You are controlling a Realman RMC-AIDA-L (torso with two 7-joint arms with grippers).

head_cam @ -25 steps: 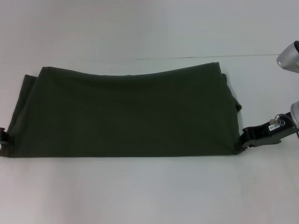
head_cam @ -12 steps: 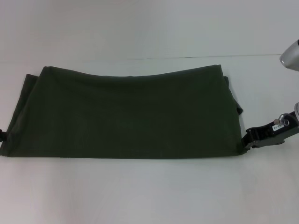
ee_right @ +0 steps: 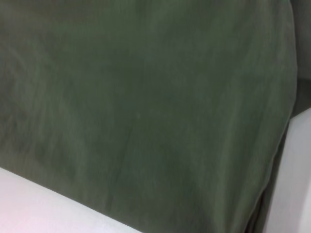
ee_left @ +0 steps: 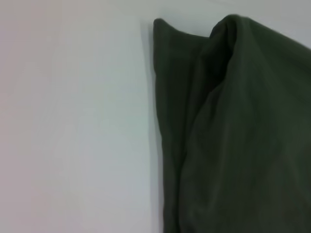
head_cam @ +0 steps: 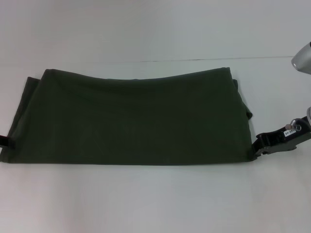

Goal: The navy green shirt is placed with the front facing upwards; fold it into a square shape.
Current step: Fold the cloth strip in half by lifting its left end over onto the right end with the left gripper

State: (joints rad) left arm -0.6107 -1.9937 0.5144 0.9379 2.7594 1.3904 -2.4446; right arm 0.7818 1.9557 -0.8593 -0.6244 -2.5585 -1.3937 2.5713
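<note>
Shirt (head_cam: 131, 119) first: in the head view the navy green shirt lay already folded into a long dark band across the middle of the white table (head_cam: 155, 204), its long sides running from the left edge toward the right edge. No lettering or collar showed; only plain cloth faced up. The right pincer (head_cam: 256, 145) sat low at the band's near right corner, touching the cloth, its tips clamped on the hem. The left pincer (head_cam: 6, 141) showed only as a dark sliver at the band's near left corner, its state not to be told.

In the left wrist view the shirt (ee_left: 233, 136) showed stacked layers, with an under layer sticking out beside the top one, on bare table (ee_left: 73, 121).

In the right wrist view the shirt (ee_right: 146, 107) filled nearly all, smooth, with table (ee_right: 301, 170) at two corners.

To make a square, the band likely needs one end carried over the other. That would go best with both corners of an end gripped through all layers and the edges lined up before letting go.

The table was plain, white and matte; nothing of the room showed beyond it.
</note>
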